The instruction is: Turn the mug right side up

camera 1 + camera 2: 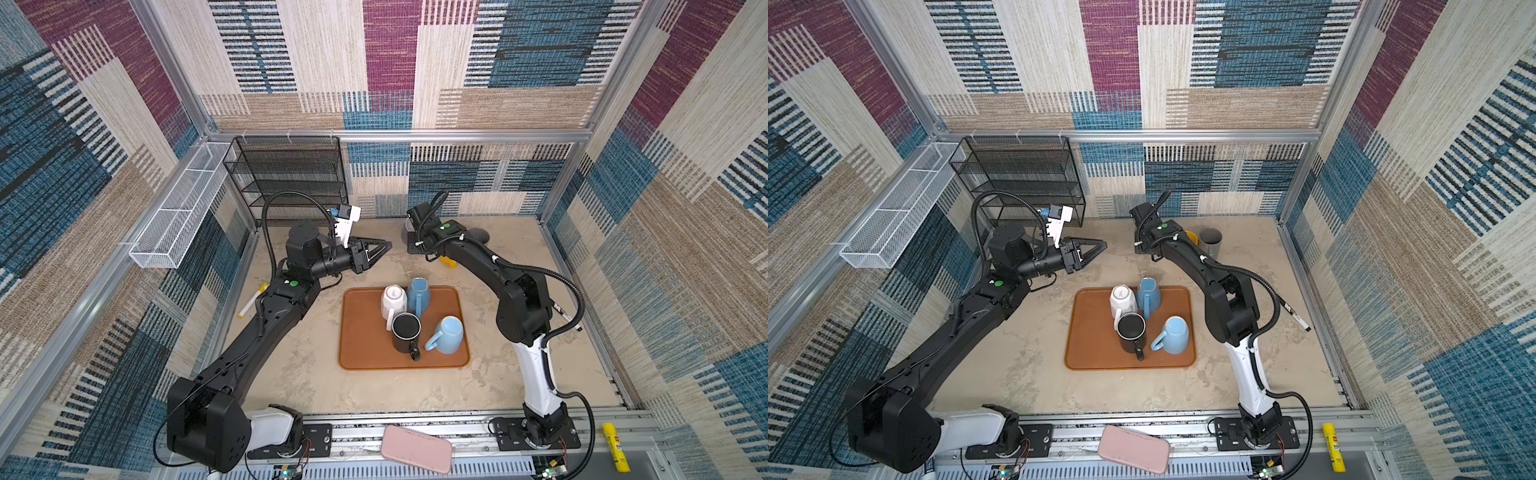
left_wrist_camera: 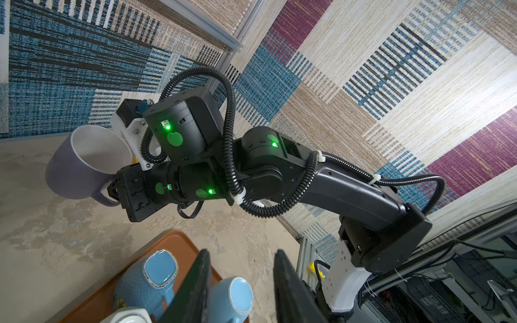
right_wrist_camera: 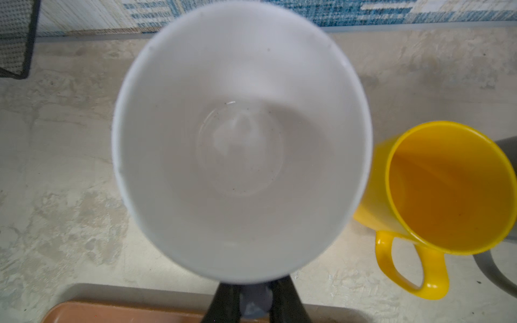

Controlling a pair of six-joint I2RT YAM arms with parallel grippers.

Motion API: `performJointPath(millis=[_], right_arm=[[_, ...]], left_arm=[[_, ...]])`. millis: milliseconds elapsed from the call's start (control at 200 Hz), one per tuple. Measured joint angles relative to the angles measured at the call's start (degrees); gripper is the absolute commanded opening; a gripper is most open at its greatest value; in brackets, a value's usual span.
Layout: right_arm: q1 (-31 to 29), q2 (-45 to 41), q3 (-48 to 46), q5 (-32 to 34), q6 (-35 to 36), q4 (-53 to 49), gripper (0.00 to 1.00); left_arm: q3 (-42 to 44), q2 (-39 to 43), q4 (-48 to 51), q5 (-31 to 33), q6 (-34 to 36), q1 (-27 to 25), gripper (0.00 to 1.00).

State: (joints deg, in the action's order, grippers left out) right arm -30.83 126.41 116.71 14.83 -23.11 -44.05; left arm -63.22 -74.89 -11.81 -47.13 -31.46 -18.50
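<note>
Lavender mug point(image 2: 84, 165) held near the bench's point(image 1: 291, 374) far edge.
Top views: the right wrist point(image 1: 434, 237) hides most of it. Left wrist view: left gripper point(image 2: 242, 253) spread, empty. Right wrist view: right gripper point(image 3: 254, 288) pinches its handle point(image 3: 256, 303), rim blurred.

arms point(image 1: 266, 320): black shells, white base links | cables point(image 2: 230, 112): black corrugated | joints: round green stickers point(image 2: 174, 139)

lavender mug point(image 1: 404, 231) mostly hidden behind right arm point(image 1: 469, 253) in a top view, rim blurred in right wrist view, yellow mug point(image 1: 448, 262) largely covered by same arm, grey cup point(image 3: 507, 146) and tray point(image 3: 126, 313) cut by frame edge, glue stick point(image 1: 616, 446) label unreadable
</note>
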Motion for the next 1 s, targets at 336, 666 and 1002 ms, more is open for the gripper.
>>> performJointPath(millis=[336,666,1002], right_arm=[[0.0,2.8,1.3,2.3,0.0,-3.4,0.0],[-0.1,3.4,1.2,3.5,0.0,-3.9,0.0],[-0.3,3.4,-0.1,5.5,0.2,-4.7,0.0]], left_arm=[[0.0,-0.1,-0.8,-1.1,-0.1,0.0,0.34],[0.0,-0.5,-0.9,-1.3,-0.3,0.0,0.34],[0.2,-0.5,-1.2,-1.3,-0.5,0.0,0.34]])
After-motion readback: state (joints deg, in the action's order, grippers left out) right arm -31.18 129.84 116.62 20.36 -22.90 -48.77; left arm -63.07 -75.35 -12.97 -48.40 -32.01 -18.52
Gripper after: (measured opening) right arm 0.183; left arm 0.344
